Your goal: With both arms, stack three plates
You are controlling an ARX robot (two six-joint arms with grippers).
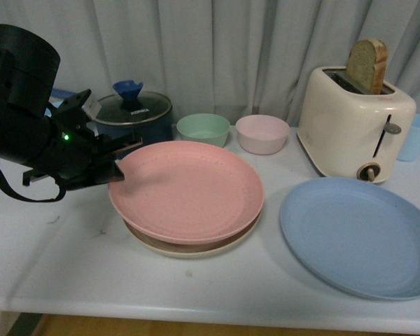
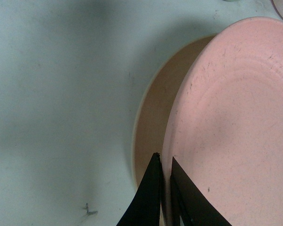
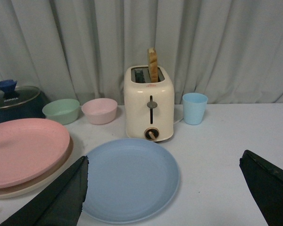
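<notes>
The pink plate (image 1: pixel 187 187) lies over the beige-cream plate (image 1: pixel 189 248) in the middle of the white table, held slightly above it at the left. My left gripper (image 1: pixel 119 162) is shut on the pink plate's left rim; in the left wrist view the gripper (image 2: pixel 164 165) pinches the pink rim (image 2: pixel 236 127), with the beige-cream plate (image 2: pixel 155 113) showing beneath. The blue plate (image 1: pixel 360 234) lies flat at the right, apart from the stack. My right gripper (image 3: pixel 162 174) is open and empty, hovering above the table near the blue plate (image 3: pixel 129 176). It does not show in the front view.
A cream toaster (image 1: pixel 353 119) with a bread slice stands behind the blue plate. A green bowl (image 1: pixel 203 128), a pink bowl (image 1: pixel 262 133) and a lidded dark pot (image 1: pixel 131 112) line the back by the curtain. A light blue cup (image 3: pixel 195 108) stands right of the toaster.
</notes>
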